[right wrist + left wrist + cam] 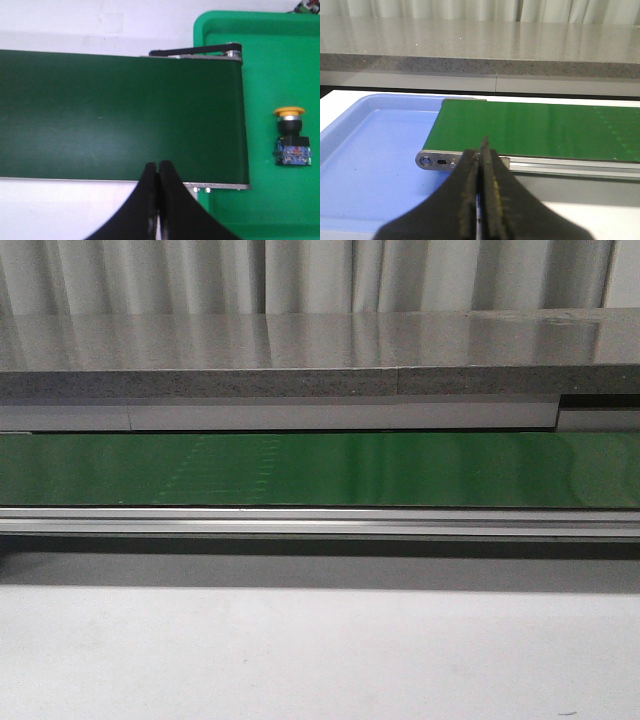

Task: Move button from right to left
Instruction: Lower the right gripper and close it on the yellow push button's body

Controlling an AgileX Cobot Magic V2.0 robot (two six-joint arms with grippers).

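The button (pixel 290 136), with a yellow cap on a black body with blue and red marks, lies on its side in a green tray (pixel 220 30) beside the end of the green conveyor belt (pixel 120 115). My right gripper (pixel 158 167) is shut and empty, above the belt's near edge and well away from the button. My left gripper (pixel 483 150) is shut and empty, at the other end of the belt (pixel 540 127), next to a blue tray (pixel 375 160) that holds nothing. Neither gripper nor the button shows in the front view.
The green belt (pixel 320 468) with its aluminium frame (pixel 320 523) runs across the front view. A grey stone counter (pixel 320 350) and curtains stand behind it. The white table (pixel 320 650) lies in front of it.
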